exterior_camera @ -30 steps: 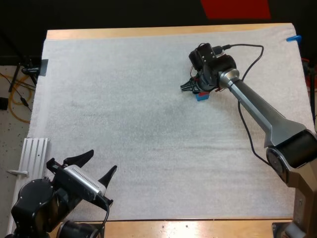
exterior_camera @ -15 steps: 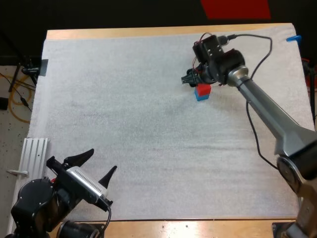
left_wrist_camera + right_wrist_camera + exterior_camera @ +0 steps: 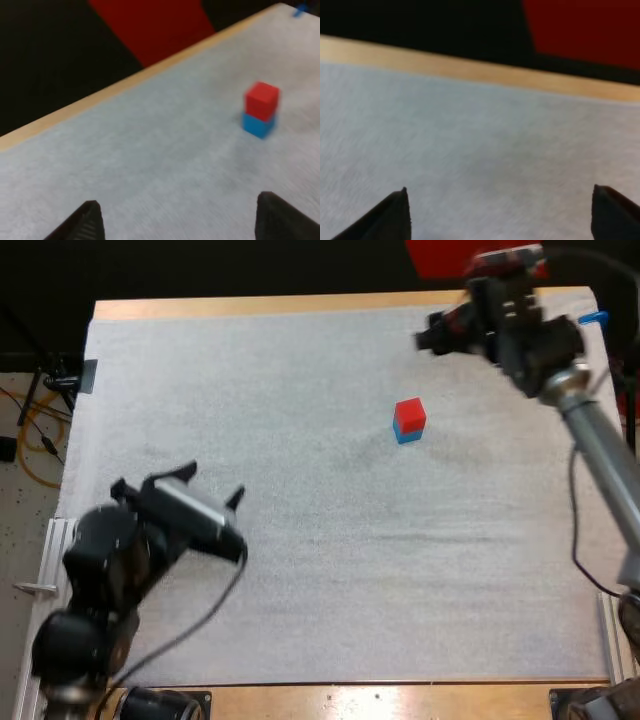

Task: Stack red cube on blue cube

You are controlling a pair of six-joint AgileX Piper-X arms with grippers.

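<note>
The red cube (image 3: 410,413) sits squarely on top of the blue cube (image 3: 406,434) on the right half of the mat, with nothing touching either. My right gripper (image 3: 428,340) is raised near the table's far edge, well beyond the stack. Its fingers stand apart over bare mat (image 3: 502,215). My left gripper (image 3: 208,486) hangs above the mat's left side, far from the cubes. It is open (image 3: 177,225), and the red cube (image 3: 262,100) on the blue cube (image 3: 258,125) lies ahead of it.
The white mat (image 3: 300,540) covers nearly the whole table. A wooden strip (image 3: 300,305) runs along the far edge. An aluminium rail (image 3: 48,560) lies off the mat's left side, by my left arm.
My right gripper has drawn away from the stacked cubes, up and toward the far right. My left arm has moved forward over the mat.
</note>
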